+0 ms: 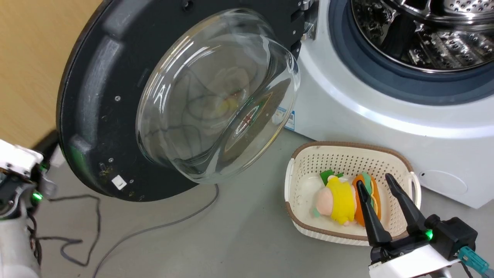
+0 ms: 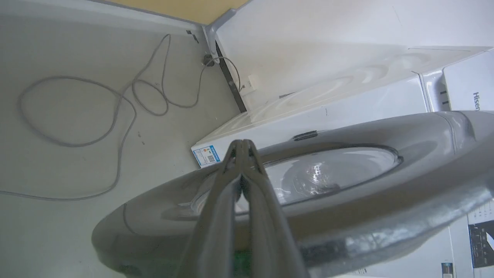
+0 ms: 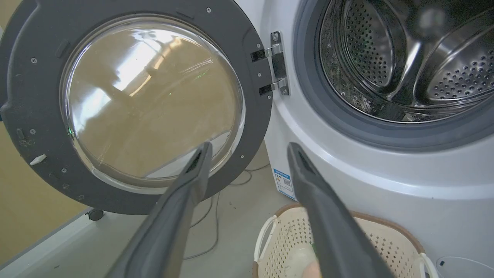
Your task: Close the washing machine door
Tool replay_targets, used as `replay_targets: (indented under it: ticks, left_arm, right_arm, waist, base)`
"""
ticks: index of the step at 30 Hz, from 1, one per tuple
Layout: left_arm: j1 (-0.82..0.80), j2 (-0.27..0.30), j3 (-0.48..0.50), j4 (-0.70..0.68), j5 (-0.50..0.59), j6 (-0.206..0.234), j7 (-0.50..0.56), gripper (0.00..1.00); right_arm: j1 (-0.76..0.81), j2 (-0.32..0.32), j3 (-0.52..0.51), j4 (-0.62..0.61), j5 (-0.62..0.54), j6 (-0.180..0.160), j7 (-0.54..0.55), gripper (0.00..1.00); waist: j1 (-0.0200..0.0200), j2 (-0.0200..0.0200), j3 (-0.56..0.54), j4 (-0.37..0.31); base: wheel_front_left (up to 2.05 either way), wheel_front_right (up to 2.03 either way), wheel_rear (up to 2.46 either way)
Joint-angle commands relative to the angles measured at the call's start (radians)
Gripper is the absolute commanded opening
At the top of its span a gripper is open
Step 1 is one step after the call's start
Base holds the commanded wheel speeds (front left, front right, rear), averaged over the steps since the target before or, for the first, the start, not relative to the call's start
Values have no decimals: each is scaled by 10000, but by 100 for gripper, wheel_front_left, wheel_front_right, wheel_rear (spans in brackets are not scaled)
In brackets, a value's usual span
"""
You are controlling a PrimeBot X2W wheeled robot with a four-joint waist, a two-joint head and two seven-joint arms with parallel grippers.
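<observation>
Left wrist view: door [image 2: 424, 154] behind fingers [image 2: 218, 216]

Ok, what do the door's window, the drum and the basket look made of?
Door window: clear glass by the look, glossy, with sharp reflections.
Drum: shiny steel, likely stainless, perforated and mirror-bright.
Basket: cream plastic, probably, matte moulded lattice with a brown rim.

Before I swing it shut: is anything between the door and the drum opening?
Nothing sits in the opening of the washing machine. The open right pincer over the basket may lie in the arc of the washing machine door.
</observation>
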Motion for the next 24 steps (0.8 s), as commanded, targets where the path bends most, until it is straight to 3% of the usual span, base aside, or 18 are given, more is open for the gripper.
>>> replay_targets:
  ticks: [1, 12, 24]
  left_arm:
    - [292, -90, -94, -143, -218, -91, 321, 0]
    - [2022, -691, -1111, -2413, -932, -112, 2211, 0]
    - [4499, -2278, -2708, -5405, -1641, -6, 3456, 0]
  right_arm:
    - [-160, 42, -29, 0, 3, 8, -45, 100]
    - [130, 451, -587, -11, 97, 8, -46, 100]
    - [563, 608, -1104, -113, 93, 8, -46, 100]
  waist:
    - [-1, 0, -105, -30]
    - [-1, 0, -901, -326]
    - [-1, 0, -1393, -1687]
  base:
    - [0, 0, 0]
    - [0, 0, 0]
    - [0, 0, 0]
